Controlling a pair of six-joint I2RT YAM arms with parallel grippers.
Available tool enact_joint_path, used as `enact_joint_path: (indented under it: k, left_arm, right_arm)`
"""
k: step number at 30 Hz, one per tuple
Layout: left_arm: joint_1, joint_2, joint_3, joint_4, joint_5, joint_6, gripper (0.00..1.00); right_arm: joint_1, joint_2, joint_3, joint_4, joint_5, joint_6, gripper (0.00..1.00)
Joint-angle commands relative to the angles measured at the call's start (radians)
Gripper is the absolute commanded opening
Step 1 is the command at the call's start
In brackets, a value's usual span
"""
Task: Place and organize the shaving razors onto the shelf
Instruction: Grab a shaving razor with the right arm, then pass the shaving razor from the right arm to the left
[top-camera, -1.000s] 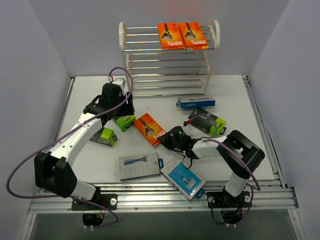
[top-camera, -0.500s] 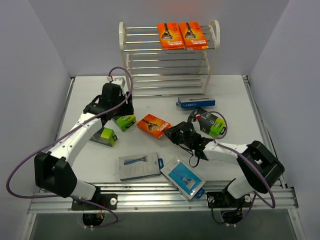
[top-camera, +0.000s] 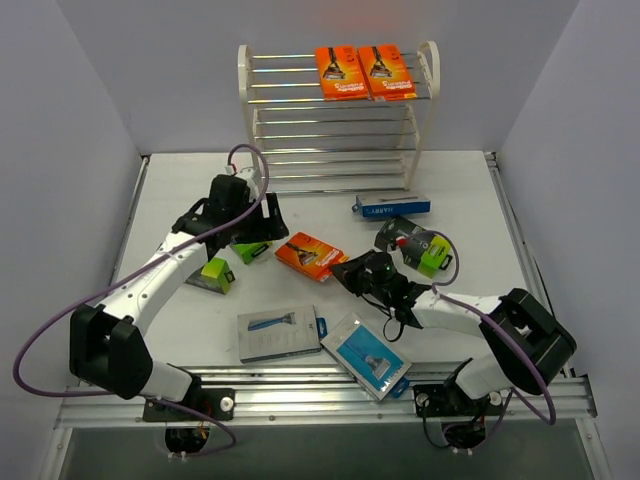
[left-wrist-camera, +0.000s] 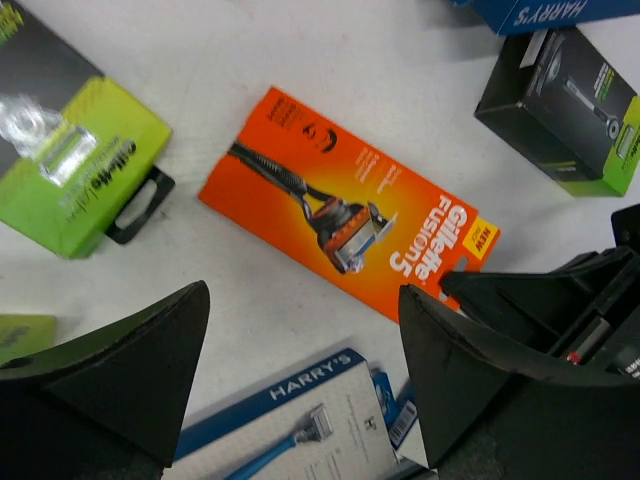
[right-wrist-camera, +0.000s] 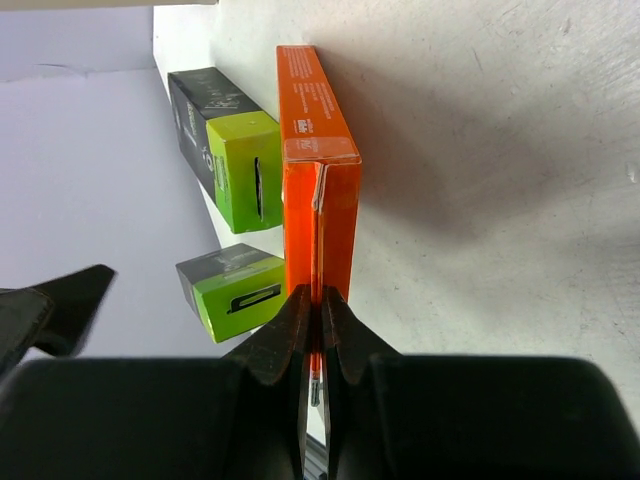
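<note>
The right tool is clamped tight on the thin end flap of the orange razor pack, which has its gripped end up off the desk well short of the shelf. The left tool hovers above it, jaws spread and empty. Lift slowly, as so slim a pinch could slip.

Top external camera: mounted high behind the arm bases at the near edge, facing down and toward the far wall. It takes in the whole table and the shelf.

Left wrist camera: looks straight down from close range onto the orange Gillette Fusion5 razor card.

Right wrist camera: at table level and very near, sighting leftward along that card's edge.

All three views share the card.
</note>
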Motion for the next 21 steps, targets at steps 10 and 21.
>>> enact_joint_path:
  k: [10, 21]
  left_arm:
    - [0.077, -0.237, -0.452, 0.453, 0.459, -0.592, 0.94]
    - [0.02, -0.229, -0.671, 0.849, 0.512, -0.965, 0.94]
  right_arm:
    - [0.018, -0.04, -0.044, 0.216, 0.054, 0.024, 0.0]
    - [0.03, -0.029, -0.066, 0.344, 0.039, -0.085, 0.0]
